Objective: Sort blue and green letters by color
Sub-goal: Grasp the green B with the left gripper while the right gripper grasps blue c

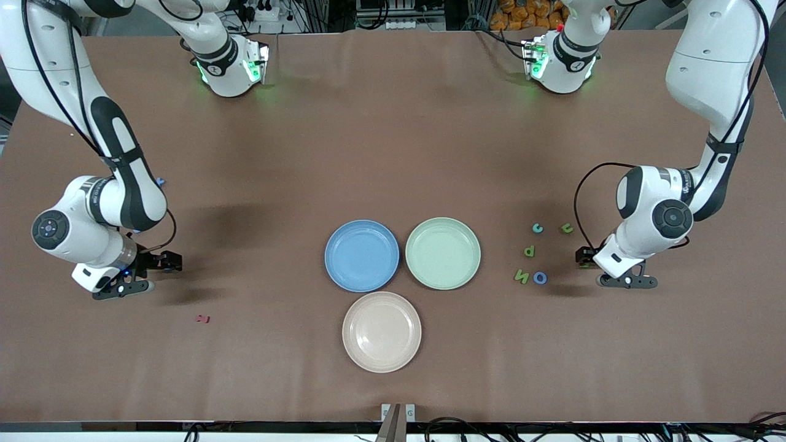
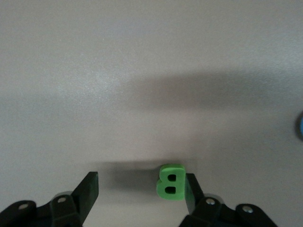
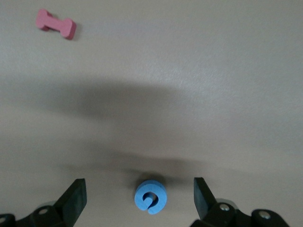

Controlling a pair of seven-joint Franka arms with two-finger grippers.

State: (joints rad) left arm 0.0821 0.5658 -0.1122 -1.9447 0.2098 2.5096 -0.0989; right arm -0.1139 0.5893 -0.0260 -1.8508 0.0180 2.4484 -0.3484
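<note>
My left gripper [image 1: 627, 282] is open, low over the table at the left arm's end. In the left wrist view a green letter B [image 2: 170, 181] lies between the fingers of the left gripper [image 2: 142, 185], against one finger. Beside that gripper, toward the plates, lie green letters [image 1: 529, 250] [image 1: 522, 276] [image 1: 567, 228] and blue letters [image 1: 540, 278] [image 1: 538, 228]. My right gripper [image 1: 123, 287] is open, low at the right arm's end. In the right wrist view a round blue letter [image 3: 150, 197] lies between the fingers of the right gripper [image 3: 139, 189], touching neither. Another blue letter [image 1: 161, 181] peeks out by the right arm.
Three plates sit mid-table: blue [image 1: 344, 245], pale green [image 1: 430, 239], and beige [image 1: 368, 319] nearest the front camera. A dark red letter [image 1: 202, 318] lies near the right gripper and shows pink in the right wrist view [image 3: 57, 23]. A blue edge [image 2: 300, 125] shows in the left wrist view.
</note>
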